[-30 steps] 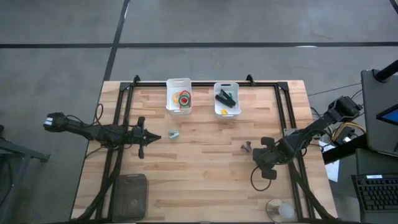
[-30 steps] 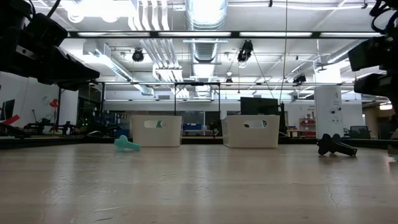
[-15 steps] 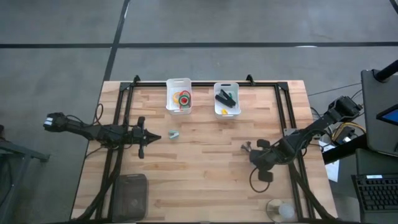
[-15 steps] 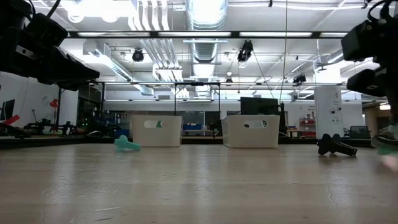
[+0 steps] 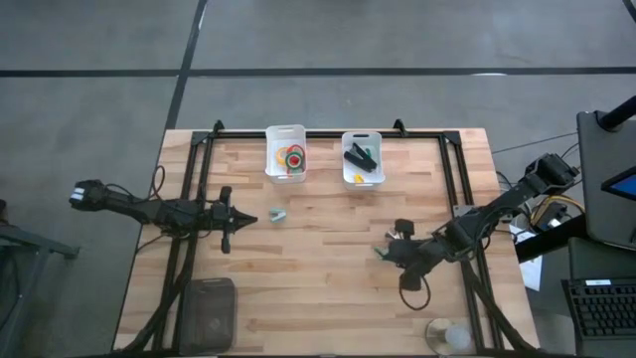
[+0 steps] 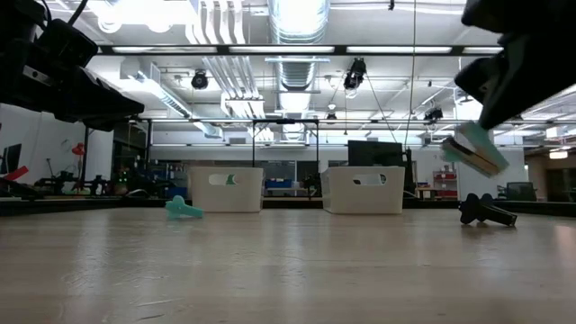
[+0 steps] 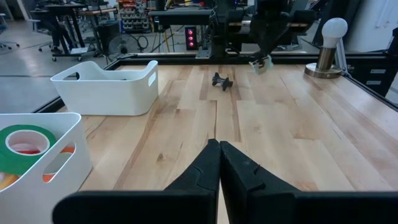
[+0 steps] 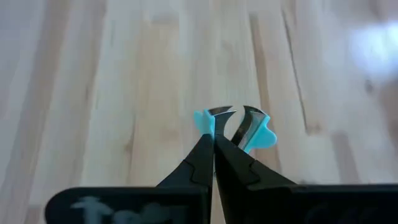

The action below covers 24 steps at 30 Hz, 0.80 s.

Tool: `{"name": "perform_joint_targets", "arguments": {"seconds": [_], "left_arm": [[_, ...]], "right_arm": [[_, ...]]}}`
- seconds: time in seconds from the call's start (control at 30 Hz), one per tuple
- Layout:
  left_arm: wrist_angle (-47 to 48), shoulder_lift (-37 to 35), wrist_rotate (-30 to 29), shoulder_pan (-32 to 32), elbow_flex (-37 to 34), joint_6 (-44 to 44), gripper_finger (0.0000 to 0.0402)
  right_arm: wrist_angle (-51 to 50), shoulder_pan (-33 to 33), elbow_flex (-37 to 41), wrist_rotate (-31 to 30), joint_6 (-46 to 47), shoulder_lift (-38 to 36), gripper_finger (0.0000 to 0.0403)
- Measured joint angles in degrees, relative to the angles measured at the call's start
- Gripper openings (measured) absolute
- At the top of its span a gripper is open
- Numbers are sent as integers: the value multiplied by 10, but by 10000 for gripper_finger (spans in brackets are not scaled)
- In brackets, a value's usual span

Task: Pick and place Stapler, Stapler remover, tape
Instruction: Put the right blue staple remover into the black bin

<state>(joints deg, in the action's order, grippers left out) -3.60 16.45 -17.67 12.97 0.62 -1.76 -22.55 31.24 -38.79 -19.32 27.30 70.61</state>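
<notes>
My right gripper (image 5: 388,251) is shut on a teal staple remover (image 8: 261,134) and holds it above the table's right middle; the low view shows the remover (image 6: 472,148) well off the wood. A second teal staple remover (image 5: 277,214) lies on the table just right of my left gripper (image 5: 231,217), which is shut and hovers at the table's left. A dark staple remover (image 5: 402,230) lies beside the right gripper. The black stapler (image 5: 358,155) lies in the right white bin (image 5: 362,137). The tape rolls (image 5: 291,157) lie in the left white bin (image 5: 286,130). My right gripper pinches the teal staple remover between its two fingers (image 8: 205,152), at the back of its body (image 8: 214,127). The metal claws (image 8: 224,111) point away from the fingers. The remover is lifted clear of the table and sits tilted in the hold (image 6: 472,148).
A black frame (image 5: 194,199) runs along the table's left, far and right sides. A dark pad (image 5: 206,313) lies at the near left corner and a round white thing (image 5: 452,336) at the near right edge. Bare wood (image 5: 318,278) spreads across the middle and near side.
The right gripper has risen and moved toward the table's left, carrying the teal staple remover from table height up clear of the wood. The dark staple remover has stayed where it lay.
</notes>
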Motion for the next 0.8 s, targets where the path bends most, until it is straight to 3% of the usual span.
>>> {"name": "perform_joint_targets", "arguments": {"seconds": [0.3,0.43,0.57,0.8], "left_arm": [[0,0,0,0,0,0,12],[-42,1,-45,-2,0,0,12],[-58,1,-52,-2,0,22,12],[-326,22,-38,-3,0,10,12]], "right_arm": [[110,0,-1,-54,-64,0,8],[143,0,-2,-94,-89,0,8],[178,-6,-2,-103,-126,0,8],[191,-26,-2,-124,-135,0,8]]}}
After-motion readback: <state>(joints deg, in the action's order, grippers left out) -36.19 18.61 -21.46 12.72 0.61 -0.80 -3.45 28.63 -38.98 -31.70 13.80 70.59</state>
